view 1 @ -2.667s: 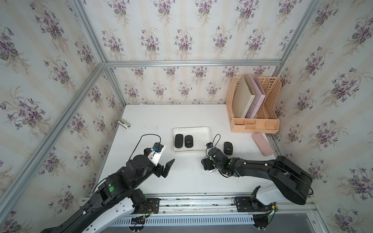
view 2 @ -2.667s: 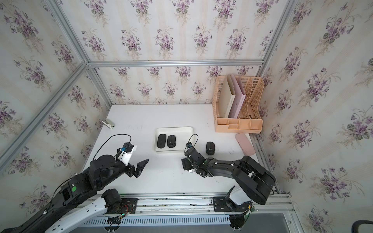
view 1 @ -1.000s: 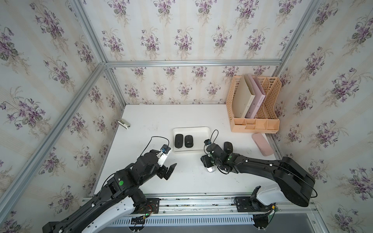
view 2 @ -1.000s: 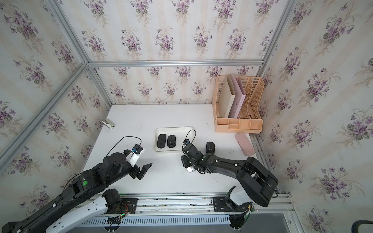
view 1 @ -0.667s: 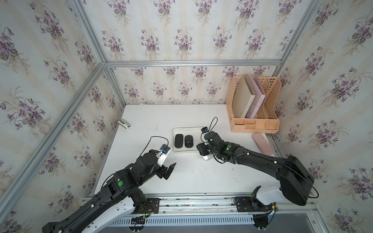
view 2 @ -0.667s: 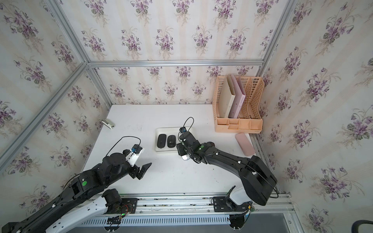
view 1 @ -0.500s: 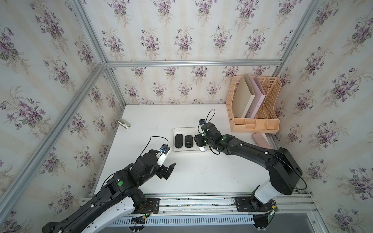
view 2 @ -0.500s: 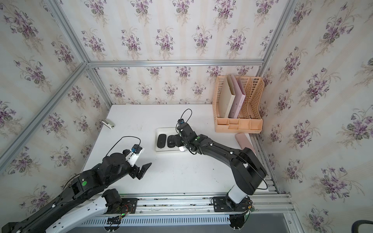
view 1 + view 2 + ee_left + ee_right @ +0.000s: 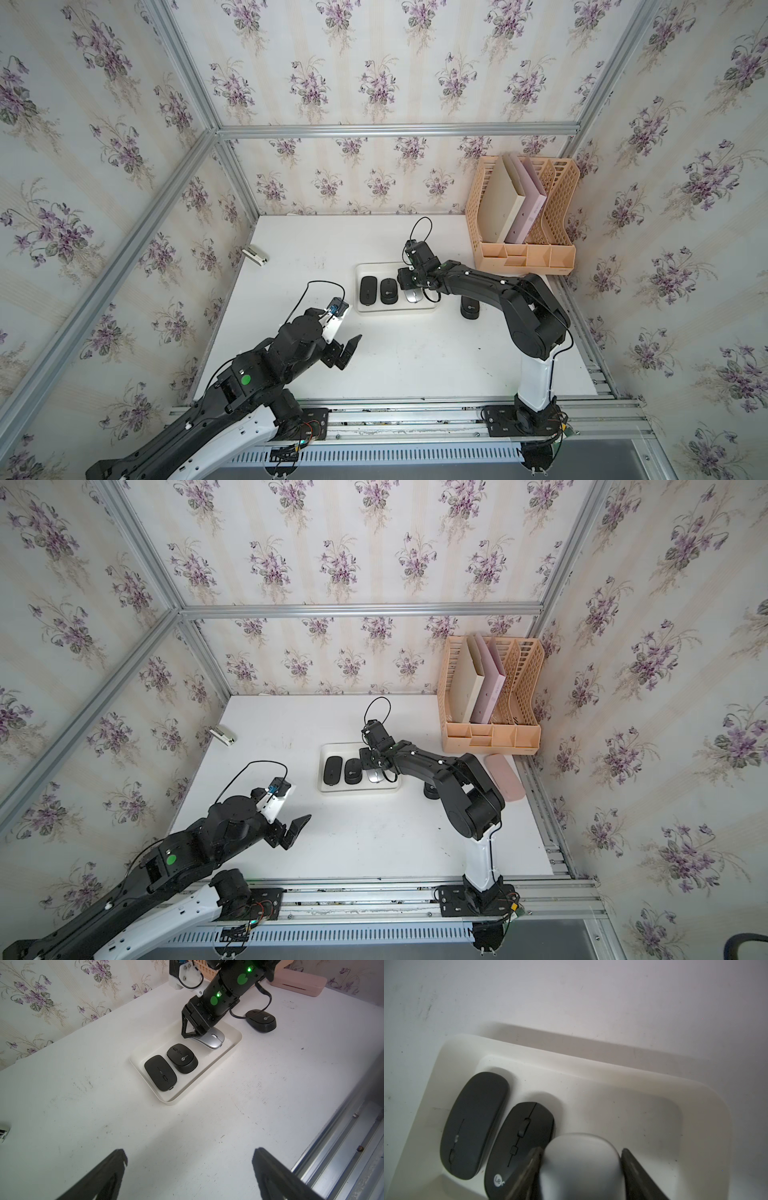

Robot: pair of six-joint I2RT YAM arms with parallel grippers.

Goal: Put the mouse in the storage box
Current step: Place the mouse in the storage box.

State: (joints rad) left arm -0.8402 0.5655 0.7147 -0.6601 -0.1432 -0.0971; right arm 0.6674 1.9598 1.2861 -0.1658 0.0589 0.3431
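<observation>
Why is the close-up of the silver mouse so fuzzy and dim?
Right wrist view: the silver mouse and the right gripper clamping it probably sit too near the lens, so both blur; the light is dim and greyish. Left wrist view: bright, with the storage box sharp.

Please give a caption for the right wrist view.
Right gripper holds silver mouse inside storage box, beside two black mice.

Shorter black mouse (image 9: 519, 1136) in storage box (image 9: 612, 1076): round white badge (image 9: 499, 1180), "Lec" legible, rest cut off
</observation>
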